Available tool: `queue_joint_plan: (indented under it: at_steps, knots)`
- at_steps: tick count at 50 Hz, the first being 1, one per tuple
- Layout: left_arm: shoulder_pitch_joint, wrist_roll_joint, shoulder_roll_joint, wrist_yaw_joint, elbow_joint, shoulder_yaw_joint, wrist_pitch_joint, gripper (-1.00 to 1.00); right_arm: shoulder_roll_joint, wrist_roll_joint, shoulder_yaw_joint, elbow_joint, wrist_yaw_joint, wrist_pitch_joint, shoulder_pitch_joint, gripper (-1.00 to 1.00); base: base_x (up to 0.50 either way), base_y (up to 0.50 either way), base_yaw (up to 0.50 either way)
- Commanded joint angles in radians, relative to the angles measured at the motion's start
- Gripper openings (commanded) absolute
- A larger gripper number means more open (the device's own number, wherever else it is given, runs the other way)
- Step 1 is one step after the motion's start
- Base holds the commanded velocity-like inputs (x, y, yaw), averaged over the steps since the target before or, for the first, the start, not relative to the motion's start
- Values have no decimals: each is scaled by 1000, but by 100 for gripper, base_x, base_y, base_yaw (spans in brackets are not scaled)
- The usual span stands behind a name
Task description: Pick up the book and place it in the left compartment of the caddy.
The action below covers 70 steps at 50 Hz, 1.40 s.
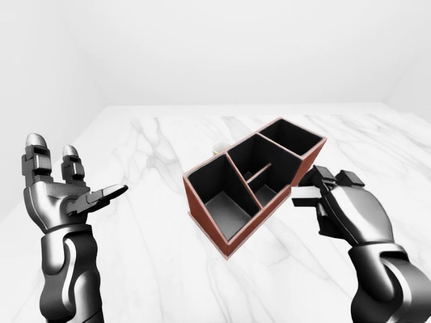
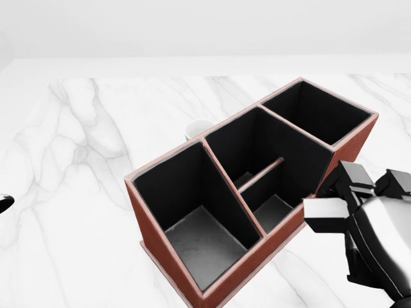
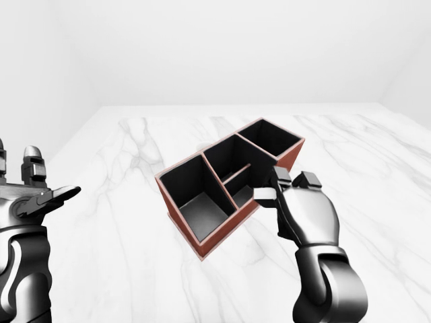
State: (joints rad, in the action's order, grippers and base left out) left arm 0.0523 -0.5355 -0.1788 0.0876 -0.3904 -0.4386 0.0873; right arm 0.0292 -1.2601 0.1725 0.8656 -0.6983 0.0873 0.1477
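The caddy sits slantwise on the white marble table, a reddish-brown box with black insides, split into a large compartment at its lower-left end in the head view, a middle section cut in two by a low divider, and a square compartment at its upper-right end. The right hand is raised just to the right of the caddy's long side, level with the middle section, its dark metal fingers closed round the book; only one pale end of the book shows, jutting out of the grip toward the caddy wall, the rest hidden inside the hand. Whether the book touches the caddy's rim I cannot tell from here. All the caddy's compartments look empty. A small white cup peeks out from behind the caddy's far wall, close against it, near the join of the large compartment and the middle one. The left hand is held up well off to the left of the caddy, palm upturned, fingers spread apart with nothing in them, its thumb pointing toward the caddy.
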Motion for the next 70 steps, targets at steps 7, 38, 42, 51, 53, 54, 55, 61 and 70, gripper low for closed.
queue_joint_plan:
  at_steps: [7,38,42,51,53,54,55,61,70]
  knots:
    - [3,1,-1,0,6,2,0,100,96,-100,-116,176,0,0,-72,-100,0,0,0]
    - [-2,-5,-1,2,-11,-5,0,100,330,-111,-338,134,0,0,-263,-100,0,0,0]
    - [-2,-4,-1,0,-10,-6,0,100,274,-100,-306,120,0,0,-267,-100,0,0,0]
    - [-2,-4,-2,3,-12,-4,0,100,172,-118,-281,79,0,0,-287,-100,0,0,0]
    - [5,3,-1,-6,14,0,0,100,168,-114,-282,82,0,0,-287,-100,0,0,0]
    - [-1,-3,-2,2,-7,-2,0,100,169,-111,-278,80,0,0,-292,-100,0,0,0]
    - [-4,-7,-1,5,-18,-4,0,100,168,-105,-274,83,0,0,-290,-100,0,0,0]
    - [1,-6,-3,2,-8,-7,0,100,134,-37,-267,105,0,0,-290,-100,0,0,0]
    - [0,-3,-3,-1,1,-3,0,100,116,-31,-284,100,0,0,-299,-100,0,0,0]
